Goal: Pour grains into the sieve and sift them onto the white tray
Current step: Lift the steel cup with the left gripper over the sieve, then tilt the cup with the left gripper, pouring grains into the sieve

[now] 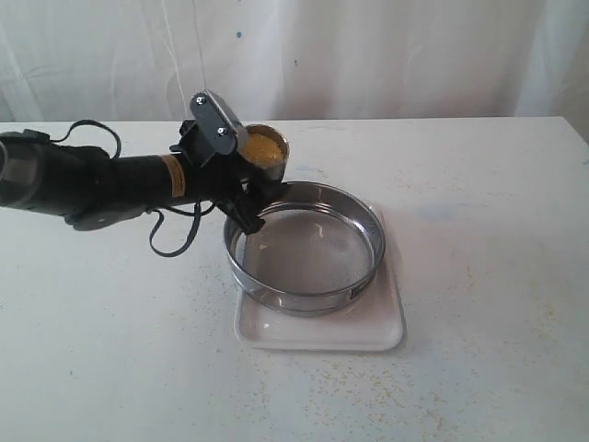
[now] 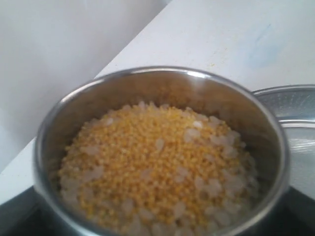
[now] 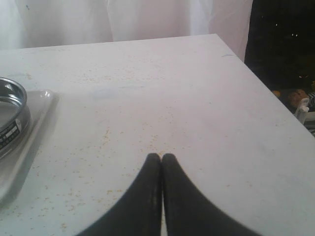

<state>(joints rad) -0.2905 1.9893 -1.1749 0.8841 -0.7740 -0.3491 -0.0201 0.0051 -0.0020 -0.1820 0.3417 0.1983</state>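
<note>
The left end effector (image 1: 248,177) pinches a steel cup (image 2: 162,91) full of yellow grains (image 2: 157,172), held just beside the rim of the sieve (image 1: 304,299). The sieve sits on the white tray (image 1: 322,336) on the tabletop (image 1: 479,212). The right end effector (image 3: 161,158) is pressed together, empty, over bare tabletop.

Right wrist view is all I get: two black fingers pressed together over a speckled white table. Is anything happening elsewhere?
Observer: Yes. The left gripper holds a steel cup beside the far rim of the sieve.
Operator: What's in the cup?
Observer: Yellow grains mixed with paler bits, filling it well.
Operator: Any in the sieve yet?
Observer: None that I can see; its mesh looks bare, and it sits on the white tray.
</note>
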